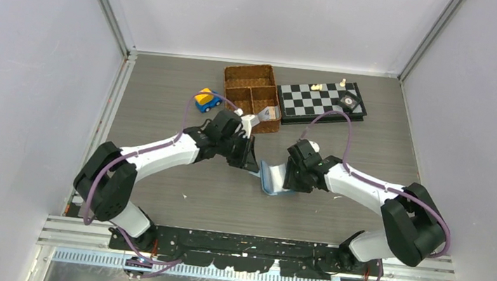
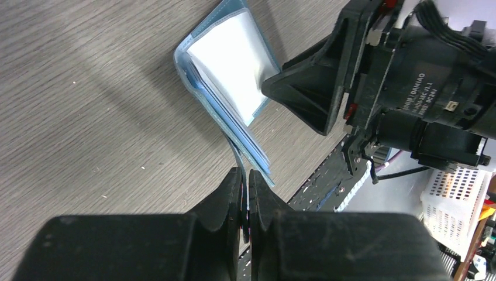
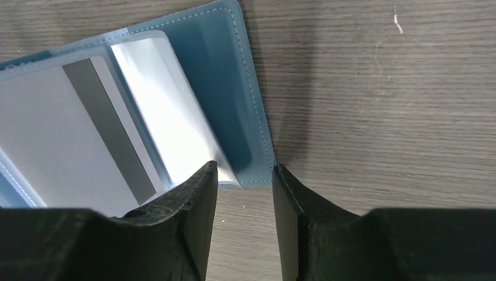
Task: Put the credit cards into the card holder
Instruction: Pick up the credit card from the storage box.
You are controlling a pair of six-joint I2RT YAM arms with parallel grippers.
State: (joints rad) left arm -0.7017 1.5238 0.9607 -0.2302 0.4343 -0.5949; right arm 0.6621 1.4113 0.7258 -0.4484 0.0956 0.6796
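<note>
The card holder lies open just below the middle of the overhead frame, with bare bench around it and the wicker basket well above. It has a teal cover and clear pockets, one holding a white credit card with a grey stripe. The left pincer is clamped on a thin flap. The right pincer stands apart, straddling a corner.

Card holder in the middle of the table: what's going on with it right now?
Both arms are working on the open teal card holder. The left gripper is shut on a thin edge of it. The right gripper has its jaws apart around a corner of the cover, next to a clear pocket. One card with a grey stripe already sits in a pocket.
</note>
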